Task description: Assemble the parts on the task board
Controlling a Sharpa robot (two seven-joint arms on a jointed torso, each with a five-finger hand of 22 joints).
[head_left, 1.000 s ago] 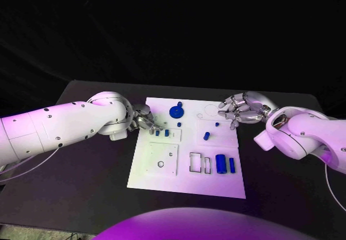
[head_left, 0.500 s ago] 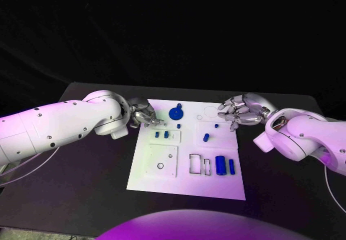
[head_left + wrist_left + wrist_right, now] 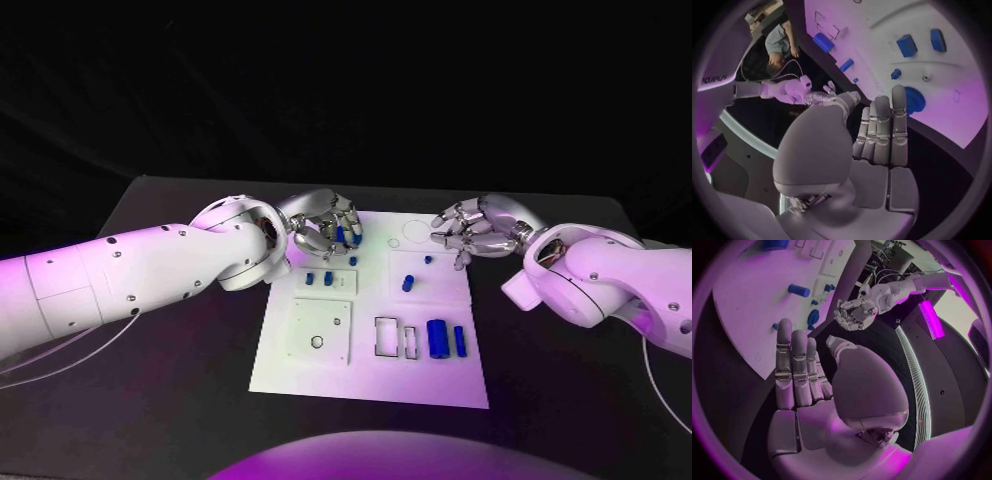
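Observation:
The white task board (image 3: 325,355) lies in the middle of the black table. My left hand (image 3: 323,226) hovers over its far left corner, fingers partly curled, holding nothing. Just past its fingertips (image 3: 898,107) a round blue part (image 3: 914,100) sits on the board. My right hand (image 3: 472,228) is at the board's far right corner, fingers (image 3: 792,365) extended and empty. Two small blue parts (image 3: 319,278) sit in a left recess, another blue part (image 3: 411,281) lies mid-board, and two longer blue parts (image 3: 447,340) lie near the right edge.
The board carries a square plate with holes (image 3: 320,325) and rectangular slots (image 3: 394,335) toward its near side. Bare black table (image 3: 159,340) lies to the left and right of the board. My left forearm (image 3: 159,275) crosses the table's left side.
My left hand has moved from the board's left edge toward its far corner and spread its fingers over the round blue part. The right hand has barely moved.

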